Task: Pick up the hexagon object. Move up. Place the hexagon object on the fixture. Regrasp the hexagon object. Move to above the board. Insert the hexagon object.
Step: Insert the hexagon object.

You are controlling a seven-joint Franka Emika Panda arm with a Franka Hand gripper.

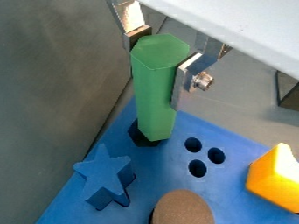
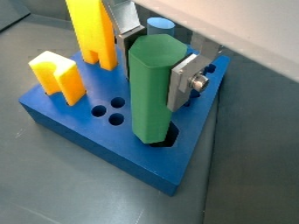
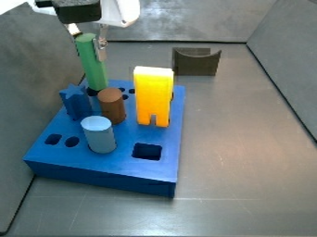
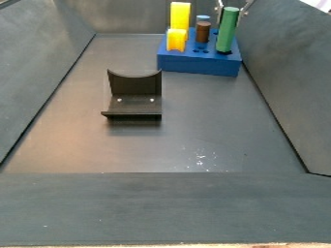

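Crowding gripper (image 3: 89, 39): brown cylinder (image 3: 111, 102) (star block (image 1: 105, 173) beside).

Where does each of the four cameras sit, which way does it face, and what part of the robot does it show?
Wrist view: looks down past the gripper at the bright green hexagon object entering the flat blue board.
Wrist view: the same from the opposite side, gripper showing.
Side view: close above the board, facing the dark U-shaped fixture; gripper up top.
Side view: far across the floor, fixture nearer, gripper behind.
All four share the hexagon object.
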